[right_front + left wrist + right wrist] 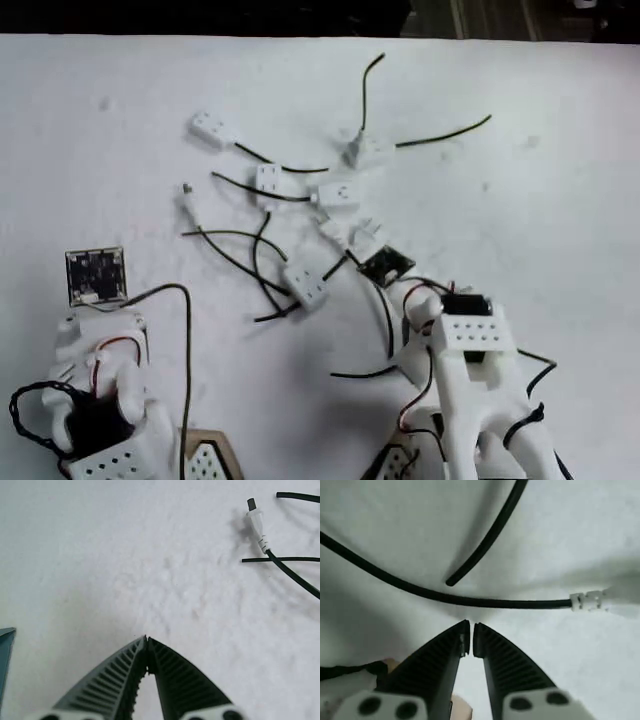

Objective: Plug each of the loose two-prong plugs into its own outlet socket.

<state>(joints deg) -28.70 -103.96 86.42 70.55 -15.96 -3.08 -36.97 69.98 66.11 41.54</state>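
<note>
Approach stage, judged: nothing held. Left gripper [147, 647] and right gripper [470, 632] fingers together. Plug [188, 192] lies at 9 o'clock of socket [340, 193]. Next move needs fingers spread, then plug grasped.

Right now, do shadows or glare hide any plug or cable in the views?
High view: even light on the white table, faint shadows, nothing hidden. Left wrist view: the loose plug throws a soft shadow beside it. Right wrist view: the black cable casts a broad, soft shadow.
</note>
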